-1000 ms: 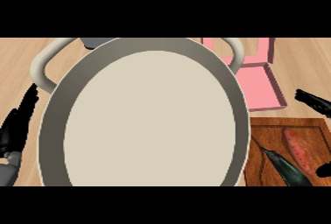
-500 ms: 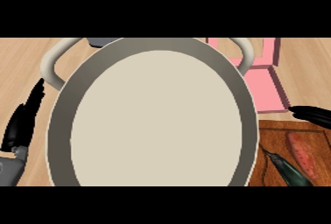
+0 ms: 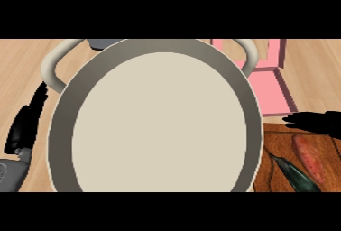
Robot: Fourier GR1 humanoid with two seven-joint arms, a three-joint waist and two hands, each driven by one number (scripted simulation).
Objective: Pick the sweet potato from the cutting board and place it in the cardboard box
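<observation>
The reddish sweet potato [image 3: 310, 158] lies lengthwise on the wooden cutting board [image 3: 278, 137] at the lower right. My right hand [image 3: 318, 122] comes in from the right edge with straight fingers pointing left. It hovers over the board's far edge, just beyond the sweet potato's far end, and holds nothing. The box [image 3: 269, 88] looks pink here and sits beyond the board at the upper right, partly hidden by a big pot. My left hand [image 3: 26, 124] rests open at the left edge.
A large oval pot [image 3: 61, 131] with a grey rim fills the middle and hides much of the counter. A beige loop [image 3: 53, 61] shows behind it. A dark green vegetable [image 3: 293, 173] lies on the board, left of the sweet potato.
My right hand has come nearer and slightly left, from beside the box to over the board's far edge. The pot and the left hand have shifted a little right in the view.
</observation>
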